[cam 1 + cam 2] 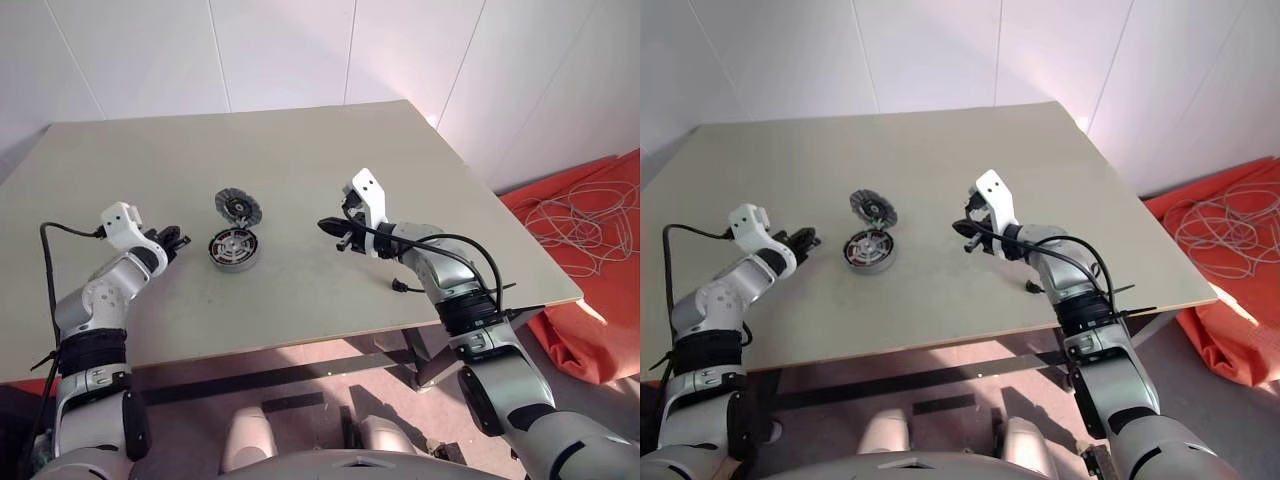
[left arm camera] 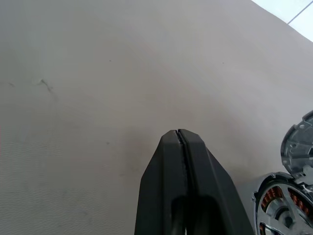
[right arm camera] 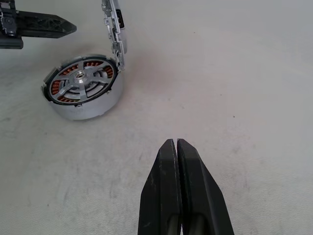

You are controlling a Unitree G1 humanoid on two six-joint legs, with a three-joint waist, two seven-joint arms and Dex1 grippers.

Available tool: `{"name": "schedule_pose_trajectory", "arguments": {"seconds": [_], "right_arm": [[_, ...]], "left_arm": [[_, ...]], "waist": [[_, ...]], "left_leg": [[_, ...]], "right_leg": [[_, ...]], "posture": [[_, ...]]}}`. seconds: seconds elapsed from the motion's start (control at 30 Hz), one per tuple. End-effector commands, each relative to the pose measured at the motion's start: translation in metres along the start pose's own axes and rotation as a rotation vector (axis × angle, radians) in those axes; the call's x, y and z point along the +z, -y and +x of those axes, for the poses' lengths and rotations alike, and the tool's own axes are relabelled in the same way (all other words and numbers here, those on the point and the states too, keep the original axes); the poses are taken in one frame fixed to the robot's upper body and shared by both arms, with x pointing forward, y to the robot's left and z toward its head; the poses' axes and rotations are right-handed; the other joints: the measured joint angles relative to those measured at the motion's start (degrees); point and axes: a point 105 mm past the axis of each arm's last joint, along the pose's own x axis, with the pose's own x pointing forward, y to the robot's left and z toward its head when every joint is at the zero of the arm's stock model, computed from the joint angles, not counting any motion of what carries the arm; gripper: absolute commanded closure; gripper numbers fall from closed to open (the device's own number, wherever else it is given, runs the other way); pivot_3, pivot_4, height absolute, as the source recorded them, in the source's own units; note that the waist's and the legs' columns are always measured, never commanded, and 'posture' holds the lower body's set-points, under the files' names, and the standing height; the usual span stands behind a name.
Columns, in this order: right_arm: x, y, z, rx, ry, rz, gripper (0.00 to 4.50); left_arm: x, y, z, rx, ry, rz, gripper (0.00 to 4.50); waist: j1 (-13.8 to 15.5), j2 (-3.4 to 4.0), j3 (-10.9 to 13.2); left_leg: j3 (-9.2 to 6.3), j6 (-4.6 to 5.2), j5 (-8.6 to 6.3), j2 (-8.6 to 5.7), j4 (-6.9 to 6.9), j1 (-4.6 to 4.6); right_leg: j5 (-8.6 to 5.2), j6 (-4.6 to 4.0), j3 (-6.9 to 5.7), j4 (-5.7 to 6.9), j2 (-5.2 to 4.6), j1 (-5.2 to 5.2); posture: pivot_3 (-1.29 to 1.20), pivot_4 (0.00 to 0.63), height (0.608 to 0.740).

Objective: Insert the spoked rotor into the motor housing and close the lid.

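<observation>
White walls behind, big pale desk (image 1: 300, 150) in middle of frame. Motor housing (image 3: 82, 88) sits left of centre, spoked rotor (image 3: 80, 81) already inside copper ring. Lid (image 3: 113, 29) stands up on edge at housing's far side, hinged open, ready to fold down. Left end effector (image 1: 180, 241) and right end effector (image 1: 328, 226) both pinched shut, holding nothing, one each side of housing.

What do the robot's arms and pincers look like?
Both arms are shiny silver-grey with black bands at the joints. Each ends in a white block and a pincer of two black, pointed fingers: the left pincer and the right pincer. Black cables loop along both arms.
</observation>
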Motion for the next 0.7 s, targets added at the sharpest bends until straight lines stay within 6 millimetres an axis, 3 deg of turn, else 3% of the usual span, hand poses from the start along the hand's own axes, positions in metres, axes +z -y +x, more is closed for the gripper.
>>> {"name": "schedule_pose_trajectory", "arguments": {"seconds": [0.03,0.47,0.7], "right_arm": [[0.019,0.001,-0.001,0.001,0.046,-0.045,4.5],[0.022,0.004,-0.003,-0.013,0.054,-0.051,4.5],[0.025,0.005,-0.002,-0.02,0.064,-0.055,4.5]], "left_arm": [[0.006,0.017,0.003,-0.063,0.009,0.032,4.47],[0.005,0.037,0.004,-0.164,-0.033,0.029,4.47],[-0.029,0.048,0.003,-0.188,-0.245,0.045,4.47]], "waist": [[-0.03,0.0,0.0],[-0.02,0.0,0.0],[0.08,0.01,0.01]], "left_leg": [[0.0,0.0,0.0,0.0,0.0,0.0],[0.01,0.0,0.0,0.0,0.0,0.0],[0.01,0.0,0.0,-0.03,0.0,0.0]], "right_leg": [[0.0,0.0,0.0,0.0,0.0,-0.01],[0.0,0.0,0.0,0.01,0.0,-0.01],[0.0,-0.01,0.01,0.01,-0.02,-0.01]], "posture": [[0.0,0.0,0.74],[0.0,0.0,0.74],[0.0,0.0,0.74]]}}
